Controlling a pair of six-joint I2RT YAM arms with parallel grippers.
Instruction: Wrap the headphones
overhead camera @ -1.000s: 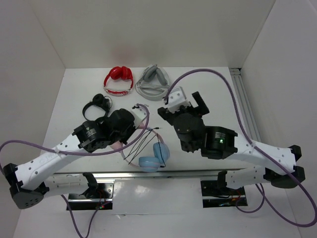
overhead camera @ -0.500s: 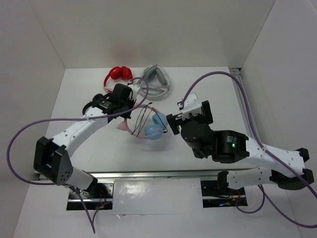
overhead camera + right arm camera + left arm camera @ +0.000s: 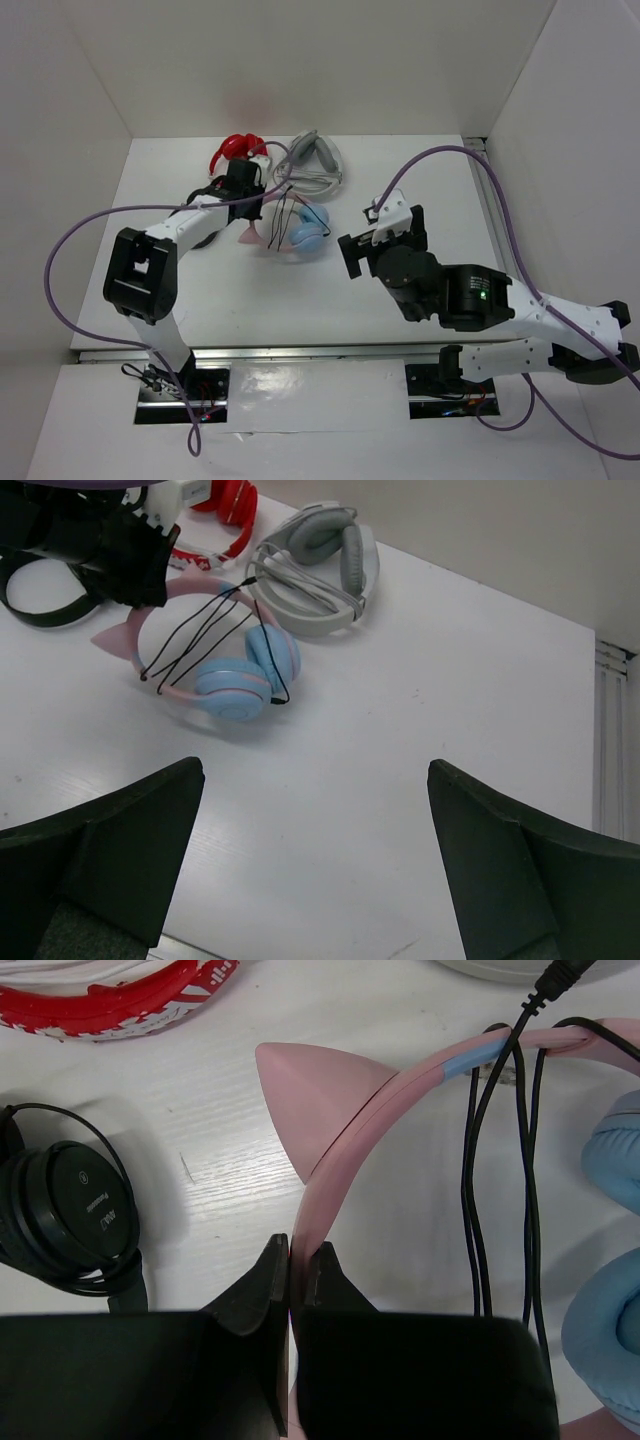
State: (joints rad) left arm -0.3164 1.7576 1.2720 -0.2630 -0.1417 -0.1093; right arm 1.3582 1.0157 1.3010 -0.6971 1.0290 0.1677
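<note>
The headphones (image 3: pixel 303 231) hang just above the white table with light blue ear cups and a pink cat-eared headband (image 3: pixel 350 1120). Their thin black cable (image 3: pixel 475 1170) runs in several strands across the headband. My left gripper (image 3: pixel 298 1256) is shut on the headband just below a pink ear; it also shows in the top view (image 3: pixel 243 192). The right wrist view shows the headphones (image 3: pixel 228 685) with the left gripper (image 3: pixel 118 552) on them. My right gripper (image 3: pixel 383 238) is open and empty, to the right of the headphones and apart from them, as its own view (image 3: pixel 312 770) shows.
Red-and-white headphones (image 3: pixel 238 152) and grey headphones (image 3: pixel 314 166) lie at the back, close behind the blue pair. Black headphones (image 3: pixel 70 1210) lie left of the left gripper. White walls enclose the table; a metal rail (image 3: pixel 495 210) runs along its right side.
My left gripper has carried the headphones toward the back, close to the red and grey pairs. My right gripper has hardly moved, staying open.
</note>
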